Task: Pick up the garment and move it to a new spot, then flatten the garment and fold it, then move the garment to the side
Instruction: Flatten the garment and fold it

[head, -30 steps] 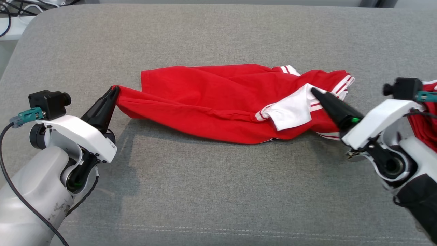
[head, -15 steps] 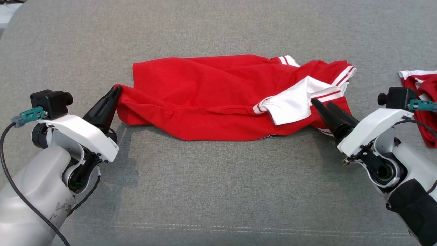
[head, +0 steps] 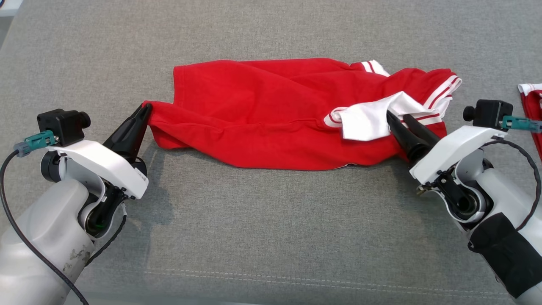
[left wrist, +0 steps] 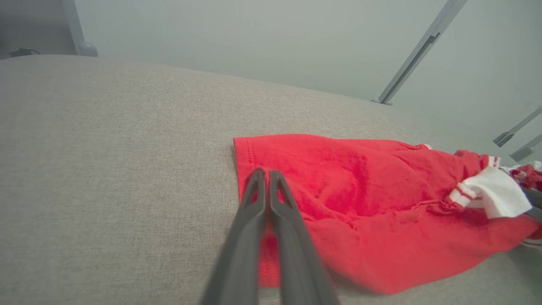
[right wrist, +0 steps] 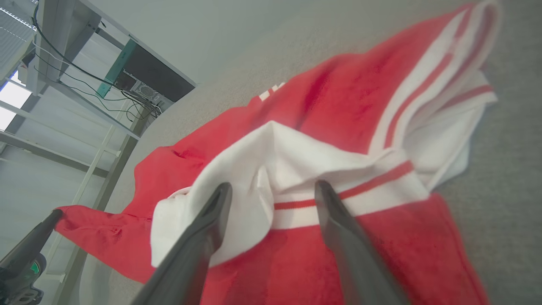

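While the garment lies crumpled across the middle of the cushion, stretched left to right, both arms sit at its ends. It's red, with white striped trim bunched at the right end, and a white flap is folded over on top there.

Over to the left gripper: it's clenched on the garment's left corner, and the cloth is drawn out to a point at the tips. From the left wrist, the fingers press together with no gap, red cloth under and beside them, the stitched hem running straight just past the tips.

Now the right gripper: released, jaws apart, tips at the flap's right edge. The right wrist view confirms it, the gripper straddling the flap, one finger lying over the white fabric and the other over the striped band. That same view catches the left gripper at the garment's far corner.

At the cushion's right edge, apart from all this, lies a second red cloth with white trim.
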Robot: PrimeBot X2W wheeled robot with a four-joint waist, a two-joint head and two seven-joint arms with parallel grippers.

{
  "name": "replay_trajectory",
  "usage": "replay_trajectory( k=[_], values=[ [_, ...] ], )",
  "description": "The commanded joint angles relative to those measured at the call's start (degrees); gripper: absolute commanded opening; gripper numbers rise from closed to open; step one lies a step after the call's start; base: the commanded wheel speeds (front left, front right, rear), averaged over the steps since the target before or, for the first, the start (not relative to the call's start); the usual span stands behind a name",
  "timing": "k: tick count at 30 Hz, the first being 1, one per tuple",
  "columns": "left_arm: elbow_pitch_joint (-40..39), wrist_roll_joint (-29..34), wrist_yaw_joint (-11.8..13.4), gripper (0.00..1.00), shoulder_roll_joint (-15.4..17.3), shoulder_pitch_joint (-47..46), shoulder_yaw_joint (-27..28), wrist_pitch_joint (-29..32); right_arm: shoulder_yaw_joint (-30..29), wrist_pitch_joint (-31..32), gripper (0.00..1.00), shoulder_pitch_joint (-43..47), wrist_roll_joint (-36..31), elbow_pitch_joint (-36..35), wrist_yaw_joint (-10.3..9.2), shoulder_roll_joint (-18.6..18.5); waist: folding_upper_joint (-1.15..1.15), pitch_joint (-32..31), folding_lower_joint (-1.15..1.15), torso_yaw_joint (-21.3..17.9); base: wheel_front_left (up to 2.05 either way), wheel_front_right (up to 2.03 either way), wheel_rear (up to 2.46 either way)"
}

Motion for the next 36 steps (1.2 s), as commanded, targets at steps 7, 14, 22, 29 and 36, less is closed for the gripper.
replay_trajectory(
  k=[7, 14, 22, 29, 36],
  values=[
    [-1.0, -0.3, 0.0, 0.0, 1.9, -1.7, 3.2, -0.8, 0.8, -2.5, 0.6, -1.6, -3.6, -1.1, 0.26, 0.5, 0.0, 0.9, 0.0, 0.6, 0.0, 0.0, 0.0],
    [-1.1, -0.2, 0.0, 0.0, 2.0, -1.4, 3.9, -0.8, 1.3, -3.5, 0.75, -1.4, -7.0, -2.2, 0.26, -0.7, 0.0, 1.0, 0.0, 0.3, 0.0, 0.0, 0.0],
    [-1.2, -0.7, 0.0, 0.0, 1.4, -1.4, 4.0, -0.8, 1.5, -5.0, 0.42, -2.8, -13.1, -0.7, 0.26, 0.6, 0.0, 1.4, 0.0, 0.3, 0.0, 0.0, 0.0],
    [-1.1, -0.8, 0.0, 0.0, 1.4, -1.4, 4.1, -0.8, 0.2, -4.9, 0.39, -3.3, -15.5, 2.3, 0.26, 1.8, 0.0, 1.5, 0.0, 0.6, 0.0, 0.0, 0.0],
    [-1.0, -0.6, 0.0, 0.0, 1.4, -1.5, 4.3, -0.8, -1.0, -4.6, 0.0, -3.8, -17.4, 3.9, 0.26, 3.4, 0.0, 1.4, 0.0, 0.7, 0.0, 0.0, 0.0]
  ],
)
